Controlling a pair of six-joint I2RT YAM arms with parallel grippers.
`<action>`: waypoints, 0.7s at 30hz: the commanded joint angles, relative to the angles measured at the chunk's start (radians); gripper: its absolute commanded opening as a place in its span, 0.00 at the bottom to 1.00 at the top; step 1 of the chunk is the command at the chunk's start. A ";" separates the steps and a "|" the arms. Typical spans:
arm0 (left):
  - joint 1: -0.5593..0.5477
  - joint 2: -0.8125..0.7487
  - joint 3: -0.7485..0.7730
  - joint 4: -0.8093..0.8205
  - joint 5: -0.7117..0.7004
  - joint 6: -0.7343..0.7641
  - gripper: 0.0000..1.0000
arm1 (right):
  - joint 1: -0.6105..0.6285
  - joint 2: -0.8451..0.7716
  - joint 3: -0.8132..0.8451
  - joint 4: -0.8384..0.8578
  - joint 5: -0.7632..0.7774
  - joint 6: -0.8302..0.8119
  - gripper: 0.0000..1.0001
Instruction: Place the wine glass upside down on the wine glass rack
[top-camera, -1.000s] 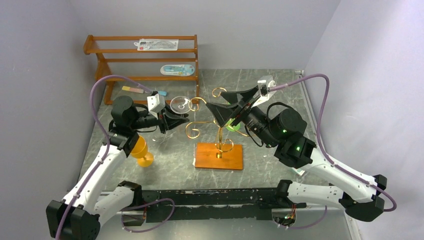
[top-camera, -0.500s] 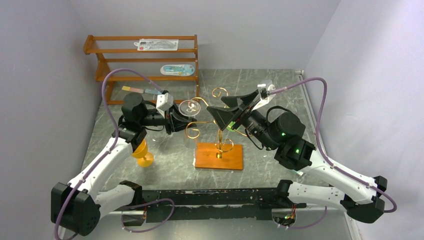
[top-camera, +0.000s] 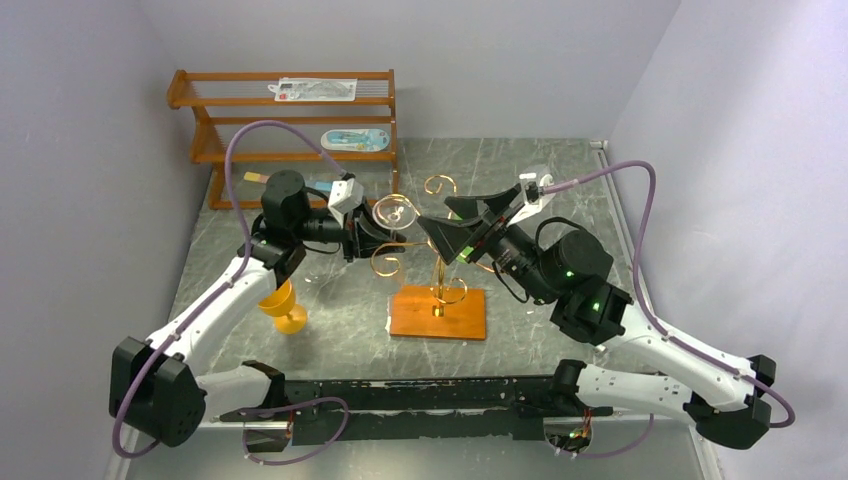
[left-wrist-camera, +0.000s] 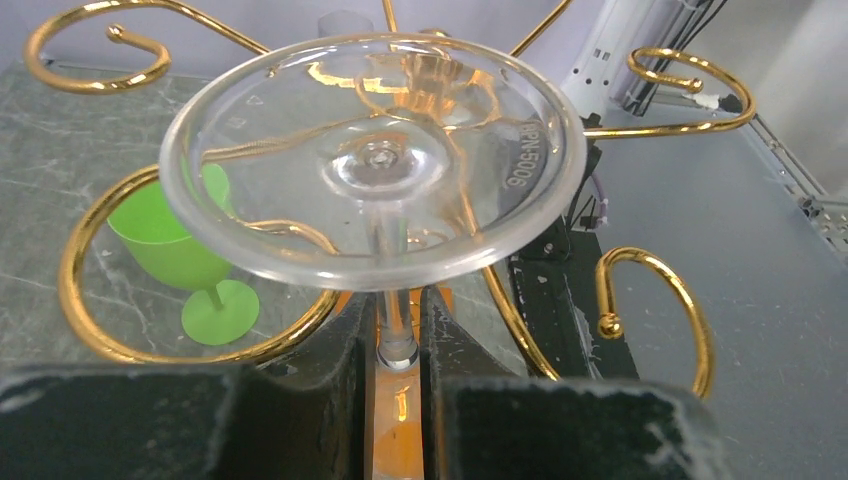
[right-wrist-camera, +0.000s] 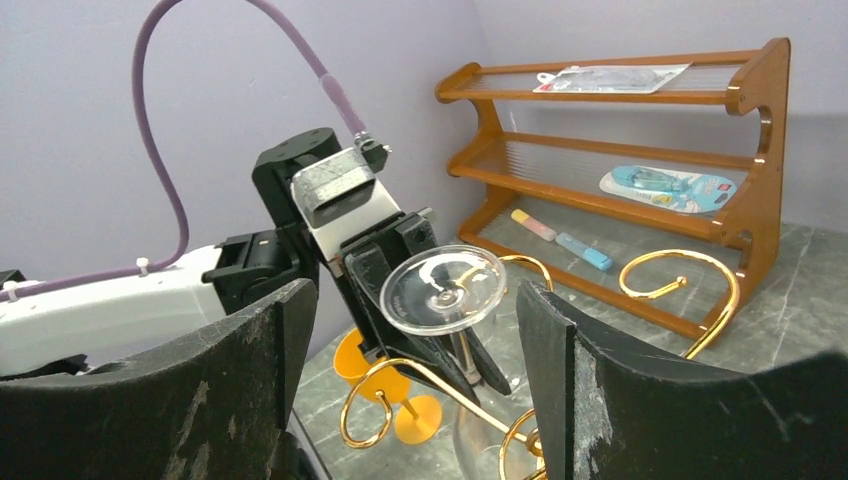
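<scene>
the wine glass, foot up beside a scroll of the wine glass rack, was pinched by its stem in the narrow left jaws; the right jaws gaped wide, empty. a misjudged slide risked the foot striking wire and twisting the stem loose.

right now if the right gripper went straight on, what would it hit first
Probably the wine glass held by the left gripper: it sits dead ahead between the open fingers of the right gripper. A rack curl lies just below; depth unclear.
</scene>
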 joint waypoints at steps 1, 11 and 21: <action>-0.031 0.049 0.063 -0.069 0.026 0.107 0.05 | 0.005 -0.032 -0.016 0.028 0.026 0.003 0.77; -0.101 0.065 0.010 0.125 -0.142 -0.048 0.05 | 0.006 -0.050 -0.020 0.027 0.034 -0.002 0.78; -0.113 0.056 -0.060 0.299 -0.380 -0.181 0.05 | 0.005 -0.052 -0.029 0.031 0.035 0.011 0.78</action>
